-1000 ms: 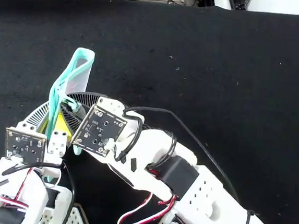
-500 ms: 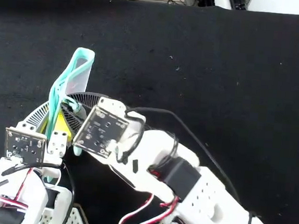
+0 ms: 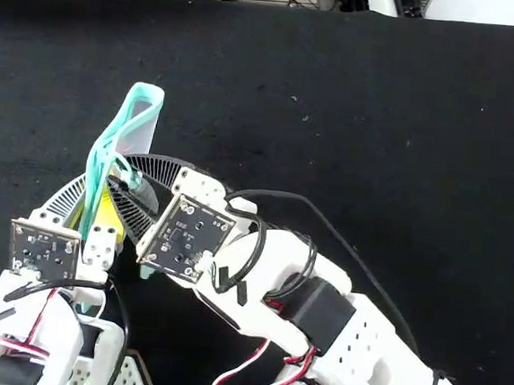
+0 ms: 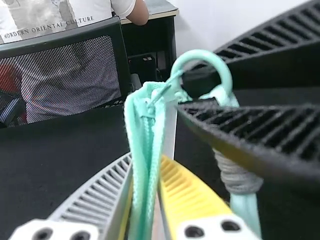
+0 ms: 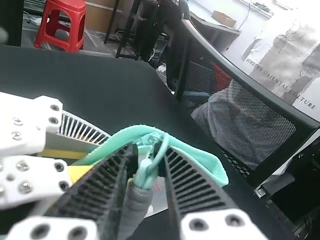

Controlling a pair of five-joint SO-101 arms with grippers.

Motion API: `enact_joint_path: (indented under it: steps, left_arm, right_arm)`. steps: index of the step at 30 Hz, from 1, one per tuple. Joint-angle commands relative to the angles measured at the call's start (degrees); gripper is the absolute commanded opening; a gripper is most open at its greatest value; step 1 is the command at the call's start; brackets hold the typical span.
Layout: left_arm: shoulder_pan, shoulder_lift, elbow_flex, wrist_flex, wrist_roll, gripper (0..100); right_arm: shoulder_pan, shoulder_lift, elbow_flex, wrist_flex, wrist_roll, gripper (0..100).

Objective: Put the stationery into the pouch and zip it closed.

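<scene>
The pouch [image 3: 130, 123] stands on edge at the left middle of the high view, its near end clamped between the fingers of the left gripper [image 3: 89, 207], while the right gripper [image 3: 139, 184] pinches its pull [image 5: 150, 162].

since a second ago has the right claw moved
Yes. In the high view the right claw slid toward the lower right corner, away from the pouch.

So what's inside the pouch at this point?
Contents are hidden: the pouch edges lie together, the left gripper clamps its side and the right gripper grips the zip pull.
</scene>
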Motion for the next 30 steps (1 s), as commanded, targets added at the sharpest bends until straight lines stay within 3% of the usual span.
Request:
enact_joint_path:
  steps: [1,16,24,30]
  left_arm:
    - [-0.3,-0.4,0.7,1.1,-0.4,3]
    - [-0.3,-0.4,0.7,1.1,-0.4,3]
    - [-0.3,-0.4,0.7,1.1,-0.4,3]
    - [-0.3,-0.4,0.7,1.1,-0.4,3]
  right_arm:
    - [0.4,0.1,-1.9,-0.3,-0.5,5.0]
    - [0.8,-0.3,-0.9,-0.5,-0.6,1.2]
    - [9.8,-0.3,-0.7,-3.3,-9.3,1.2]
    - [10.2,0.0,-0.7,-3.3,-9.8,1.2]
